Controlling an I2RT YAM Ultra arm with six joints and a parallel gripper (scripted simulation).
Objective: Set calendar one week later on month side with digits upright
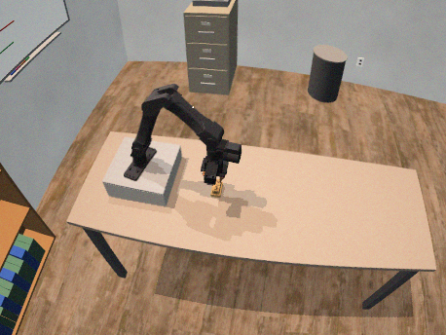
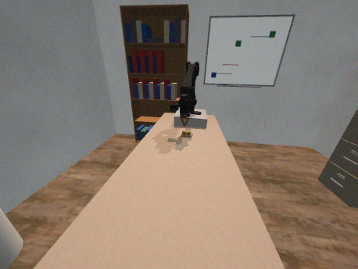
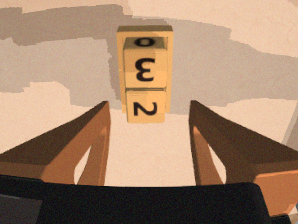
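- Lining up over the calendar [image 1: 217, 189] [image 2: 187, 134] [image 3: 145, 90] looks like the step in hand, ahead of a first grasp.
- Gripper [image 1: 212, 179] [image 2: 184, 124] [image 3: 149, 110]: jaws partway apart, nothing clamped. In the wrist view the fingers sit wider than the cubes, one to each side.
- Nearer cube [image 3: 145, 106]: has a 2 facing the wrist camera, on its side in that view. Probably the first one to grab.
- Farther cube [image 3: 144, 70]: right behind it, has a 3 toward the camera, inverted; a 0 shows on its far-end face.
- Tray [image 3: 120, 55]: under the cubes, on the table [image 1: 341, 214] [image 2: 176, 195] [image 3: 30, 120], near the pale block [image 1: 136, 190] [image 2: 195, 123] under the arm [image 1: 180, 109] [image 2: 188, 87].
- Month side and today's date: can't read them from these views. Need that face before picking digits; don't assume 2 and 3 are the date.
- Next: lower straight, straddle one cube, close, lift clear, turn to the needed digit. Risk: a finger clipping the tray wall or nudging the neighbour.
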